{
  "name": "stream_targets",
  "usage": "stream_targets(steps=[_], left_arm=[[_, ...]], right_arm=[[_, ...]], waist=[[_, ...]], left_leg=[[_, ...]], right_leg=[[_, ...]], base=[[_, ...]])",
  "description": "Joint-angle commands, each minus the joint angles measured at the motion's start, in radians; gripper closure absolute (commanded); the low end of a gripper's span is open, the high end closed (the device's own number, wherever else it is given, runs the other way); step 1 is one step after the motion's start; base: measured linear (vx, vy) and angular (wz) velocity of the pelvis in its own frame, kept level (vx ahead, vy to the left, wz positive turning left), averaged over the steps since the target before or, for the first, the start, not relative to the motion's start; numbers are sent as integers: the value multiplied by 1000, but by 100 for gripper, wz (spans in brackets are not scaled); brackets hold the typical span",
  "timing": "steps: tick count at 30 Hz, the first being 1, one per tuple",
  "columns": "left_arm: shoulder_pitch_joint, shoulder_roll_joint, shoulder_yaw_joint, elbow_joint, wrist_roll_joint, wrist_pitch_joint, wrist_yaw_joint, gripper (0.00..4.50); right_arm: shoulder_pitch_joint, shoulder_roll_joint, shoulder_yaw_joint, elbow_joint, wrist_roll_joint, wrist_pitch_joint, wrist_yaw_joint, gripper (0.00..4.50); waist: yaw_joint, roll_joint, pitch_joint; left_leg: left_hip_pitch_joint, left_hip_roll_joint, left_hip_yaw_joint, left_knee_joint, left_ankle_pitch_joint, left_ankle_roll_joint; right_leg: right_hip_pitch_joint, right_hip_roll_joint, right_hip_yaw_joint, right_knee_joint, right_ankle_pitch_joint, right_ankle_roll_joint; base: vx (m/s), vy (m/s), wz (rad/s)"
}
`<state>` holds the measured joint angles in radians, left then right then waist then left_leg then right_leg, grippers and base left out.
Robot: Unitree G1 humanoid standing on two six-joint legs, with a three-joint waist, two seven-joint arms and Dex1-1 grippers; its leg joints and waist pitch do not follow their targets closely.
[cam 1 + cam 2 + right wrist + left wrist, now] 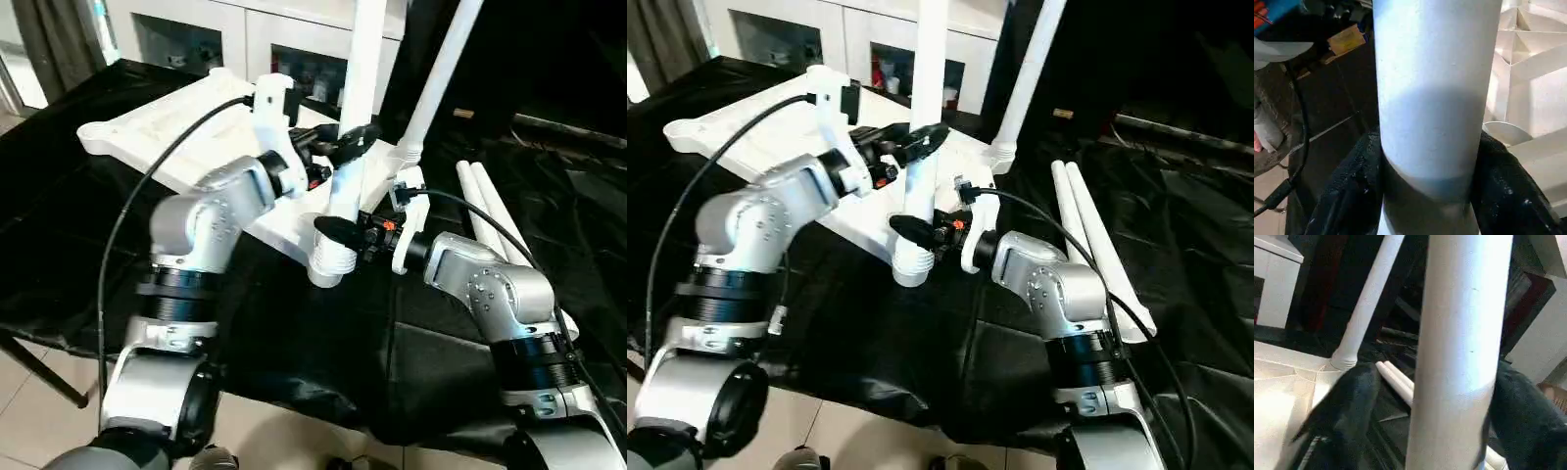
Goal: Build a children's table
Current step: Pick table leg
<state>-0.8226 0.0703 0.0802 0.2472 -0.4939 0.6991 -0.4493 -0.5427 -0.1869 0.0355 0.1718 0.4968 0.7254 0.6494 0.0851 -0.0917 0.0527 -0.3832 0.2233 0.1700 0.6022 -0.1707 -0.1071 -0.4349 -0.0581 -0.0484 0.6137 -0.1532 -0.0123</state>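
While right pincer (345, 235) grips upright leg (355, 117), left pincer (338, 147) spread around it.

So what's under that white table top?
A black cloth lies under the table top. One leg stands at its near corner and another at the far corner. What the cloth covers cannot be seen.

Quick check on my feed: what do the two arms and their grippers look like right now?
Both forearms are rounded silver metal shells with black ribbed rings at the joints. The left gripper and right gripper each have two black fingers on a white bracket, with small red-orange parts near the base. A black cable loops to the left wrist, and another black cable runs along the right forearm.
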Motion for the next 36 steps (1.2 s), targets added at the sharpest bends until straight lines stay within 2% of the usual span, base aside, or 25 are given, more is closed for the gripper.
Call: stream_targets(steps=[1, 3, 6, 8, 11, 12, 16, 18, 19, 21, 24, 29, 36], left_arm=[[8, -5, -13, -2, 27, -9, 23, 156], [4, -11, -9, 8, 45, -25, 45, 156], [2, -14, -3, 11, 51, -34, 57, 188], [2, -16, 4, 11, 43, -36, 59, 219], [2, -14, 7, 7, 30, -37, 42, 234], [2, -13, 6, 7, 24, -42, 31, 234], [4, -15, 8, 0, 3, -41, -5, 264], [7, -13, 5, -6, -7, -37, -29, 265], [8, -13, 3, -8, -9, -36, -35, 266], [10, -6, -4, -13, -17, -28, -59, 266], [17, 19, -32, -32, -43, 4, -136, 266], [17, 61, -60, -51, -77, 32, -261, 266], [-5, 79, -51, -31, -93, 40, -307, 266]], right_arm=[[-21, -5, -10, -15, -8, -28, -6, 257], [-23, -2, -11, -12, -14, -32, -11, 257], [-23, 0, -11, -9, -19, -37, -16, 257], [-23, -1, -9, -11, -18, -36, -16, 257], [-23, -4, -4, -15, -19, -34, -10, 257], [-24, -6, -2, -16, -21, -34, -7, 257], [-25, -11, 6, -17, -33, -39, -4, 257], [-26, -13, 9, -15, -38, -40, -1, 257], [-27, -13, 8, -14, -37, -39, 1, 201], [-30, -16, 2, -12, -25, -25, 14, 185], [-41, -49, 6, -9, -9, 17, 55, 154], [-54, -132, 10, -22, 57, 119, 181, 145], [-50, -181, 39, -31, 44, 118, 247, 145]], waist=[[-3, 5, -76], [-3, 6, -76], [-3, 3, -75], [-2, 4, -75], [-2, 4, -75], [-2, 1, -75], [-2, 2, -75], [-2, 3, -75], [-3, -3, -75], [-2, 1, -75], [0, 1, -75], [2, -1, -74], [0, -6, -73]], left_leg=[[11, -5, 11, -60, -115, -5], [12, -4, 11, -61, -117, -3], [11, -4, 12, -60, -122, -4], [13, -4, 11, -60, -126, -4], [12, -4, 12, -60, -124, -3], [12, -4, 12, -60, -124, -2], [12, -5, 12, -60, -118, 0], [12, -5, 12, -60, -117, 0], [12, -5, 13, -60, -117, 2], [12, -4, 12, -60, -115, 3], [15, -3, 13, -60, -116, 7], [13, -3, 14, -59, -116, 14], [11, -3, 14, -58, -120, 8]], right_leg=[[75, -51, 31, -64, -185, -122], [74, -50, 31, -65, -184, -121], [74, -52, 31, -66, -195, -119], [73, -52, 31, -66, -202, -119], [72, -52, 31, -66, -201, -120], [72, -52, 31, -66, -203, -120], [72, -52, 31, -65, -199, -118], [72, -52, 31, -65, -197, -119], [72, -51, 31, -66, -198, -119], [72, -52, 31, -64, -196, -120], [71, -52, 32, -63, -195, -128], [74, -52, 32, -63, -188, -135], [74, -54, 31, -68, -238, -124]], base=[[0, 0, 0], [0, 0, 0], [0, 0, 0], [0, 0, 0], [0, 0, 0], [0, 0, 0], [0, 0, 0], [0, 0, 0], [0, 0, 0], [0, 0, 0], [0, 0, 0], [0, 0, 0], [0, 0, 0]])
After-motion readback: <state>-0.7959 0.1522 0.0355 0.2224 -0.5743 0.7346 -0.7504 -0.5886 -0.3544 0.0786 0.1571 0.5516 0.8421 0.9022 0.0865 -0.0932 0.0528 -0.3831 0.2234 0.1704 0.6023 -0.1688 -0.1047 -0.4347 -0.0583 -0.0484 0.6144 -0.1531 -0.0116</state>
